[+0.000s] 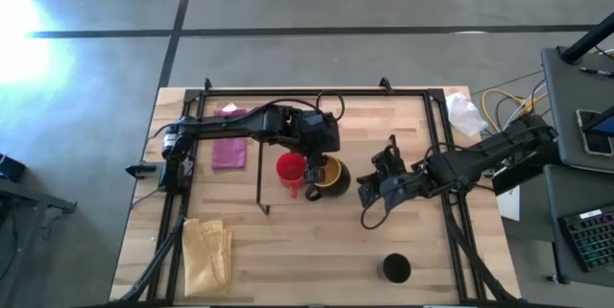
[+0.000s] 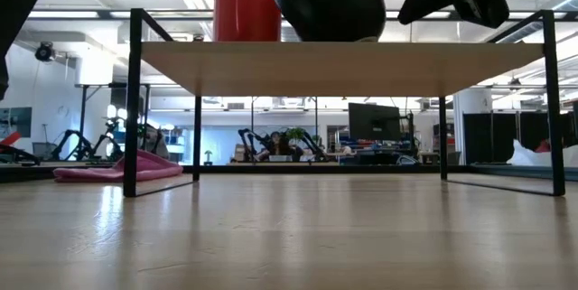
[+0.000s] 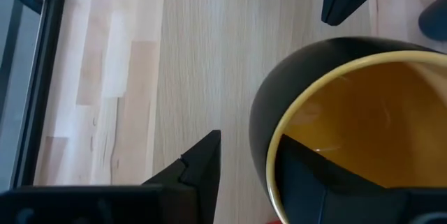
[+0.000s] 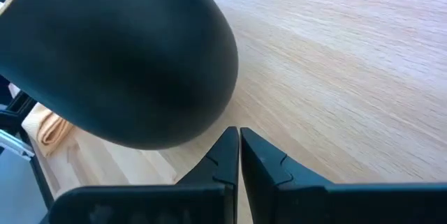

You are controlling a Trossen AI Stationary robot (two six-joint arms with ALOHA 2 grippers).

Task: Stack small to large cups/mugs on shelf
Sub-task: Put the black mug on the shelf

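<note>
The light-wood shelf (image 2: 334, 60) stands on black frames over the tabletop. On it the red-pink cup (image 1: 291, 169) (image 2: 246, 5) stands upright beside the mustard-yellow mug with a dark outside (image 1: 331, 174) (image 2: 327, 1), which is tilted. My left gripper (image 1: 321, 154) (image 3: 244, 140) is open above the mug, one finger inside it and one outside. My right gripper (image 1: 374, 188) (image 4: 238, 144) is shut, just right of the mug (image 4: 126, 63), touching nothing. The black cup (image 1: 395, 268) stands on the tabletop near its near edge. My left gripper comes at the yellow mug's rim (image 3: 276, 151) from above, pointing down, with the wall between its fingers. The outer finger (image 3: 199, 165) stands apart from the wall. Whether the inner finger (image 3: 314, 178) touches the inside I cannot tell. The mug is tilted on the shelf.
A pink cloth (image 1: 228, 150) (image 2: 117, 168) lies on the table's far left part, and a yellow cloth (image 1: 206, 250) at its near left corner. White crumpled stuff (image 1: 465, 111) sits at the far right corner. Black frame rails (image 1: 288, 90) run along the table's edges.
</note>
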